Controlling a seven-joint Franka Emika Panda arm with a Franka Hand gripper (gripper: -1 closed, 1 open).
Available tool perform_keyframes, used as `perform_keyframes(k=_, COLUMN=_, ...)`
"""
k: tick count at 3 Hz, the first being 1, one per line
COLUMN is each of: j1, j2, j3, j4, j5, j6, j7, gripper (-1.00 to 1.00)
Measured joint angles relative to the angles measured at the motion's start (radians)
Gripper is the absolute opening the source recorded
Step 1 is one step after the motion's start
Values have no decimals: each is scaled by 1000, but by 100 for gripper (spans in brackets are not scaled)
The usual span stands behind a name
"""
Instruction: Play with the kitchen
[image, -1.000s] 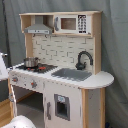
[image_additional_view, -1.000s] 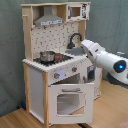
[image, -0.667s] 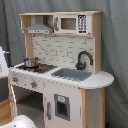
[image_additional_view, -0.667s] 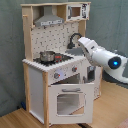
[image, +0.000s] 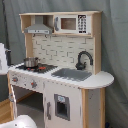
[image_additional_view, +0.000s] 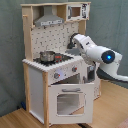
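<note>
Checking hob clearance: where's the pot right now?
The pot sits on the hob, at the first exterior view's left of the sink, under the grey hood; in the second exterior view it stands at.

In the second exterior view, the white Panda arm (image_additional_view: 97, 52) enters from the second exterior view's right and stretches leftward, its forward link angled upward. A round joint with a glowing blue light (image_additional_view: 108, 57) sits near the wrist. The gripper itself is partly hidden. In the first exterior view, part of a white arm segment (image: 3, 57) shows at the first exterior view's left edge.
</note>
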Motion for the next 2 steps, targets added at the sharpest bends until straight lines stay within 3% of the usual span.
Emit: perform_keyframes(k=2, j1=-85, j2=76, j3=14, j4=130, j5=117, j6=-91, j7=-26, gripper=100)
